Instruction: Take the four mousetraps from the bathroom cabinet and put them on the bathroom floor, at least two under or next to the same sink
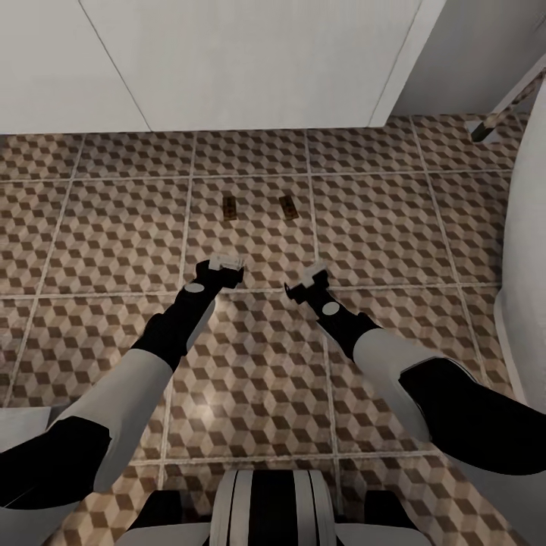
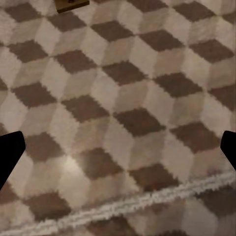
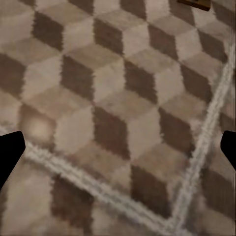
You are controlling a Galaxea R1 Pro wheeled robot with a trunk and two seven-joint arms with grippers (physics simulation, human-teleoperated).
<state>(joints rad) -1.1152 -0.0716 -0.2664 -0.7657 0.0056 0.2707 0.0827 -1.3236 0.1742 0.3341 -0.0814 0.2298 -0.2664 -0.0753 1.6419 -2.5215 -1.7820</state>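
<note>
Two mousetraps lie flat on the bathroom floor [image 1: 114, 220] in front of a white wall: one [image 1: 229, 207] to the left, the other [image 1: 288, 206] to the right, a short gap between them. My left gripper [image 1: 224, 265] hovers low over the tiles just short of the left mousetrap, open and empty. My right gripper [image 1: 306, 277] hovers likewise short of the right mousetrap, open and empty. The left wrist view catches an edge of a mousetrap [image 2: 72, 5] beyond the black fingertips [image 2: 10, 152]. The right wrist view catches a corner of a mousetrap [image 3: 195, 4] past its fingertips [image 3: 10, 150].
White panels [image 1: 227, 61] rise straight behind the mousetraps. A large white curved fixture [image 1: 527, 250] stands at the right. A slanted pole with a dark foot [image 1: 485, 129] rests on the tiles at the far right. The robot's base [image 1: 269, 508] is at the near edge.
</note>
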